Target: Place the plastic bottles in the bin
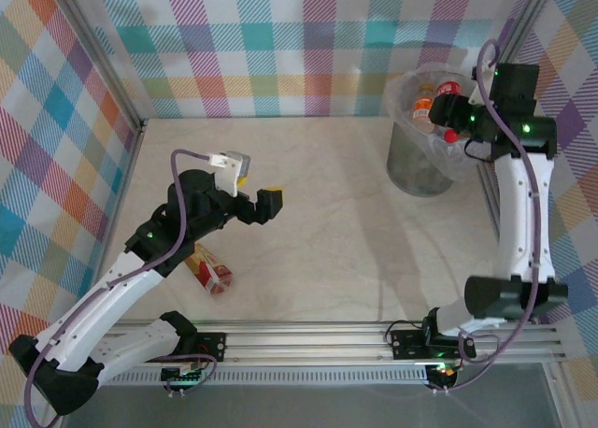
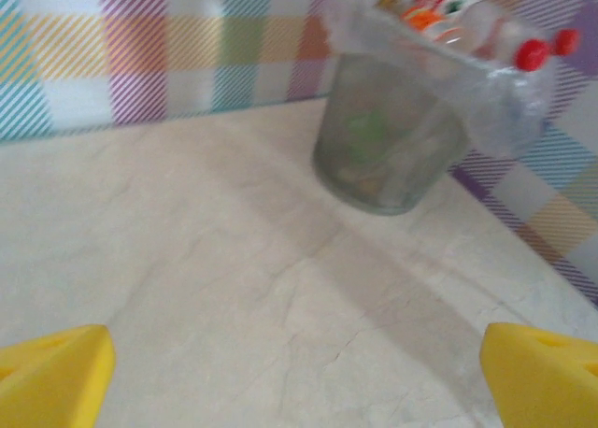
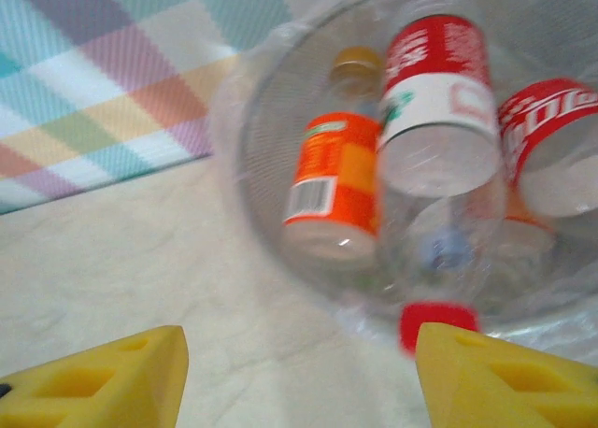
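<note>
Right end effector parted over bin; red-capped bottle seemingly across rim.

The plastic bottles are clear and glossy. Crinkly clear film lines the bin. The worktop looks smooth and matt.

The top camera looks down from above and behind me, over the whole table to the checked back wall. My left wrist camera sits high, facing the bin from well off. My right wrist camera hangs close over that bin's mouth. All three views share the bin.
</note>
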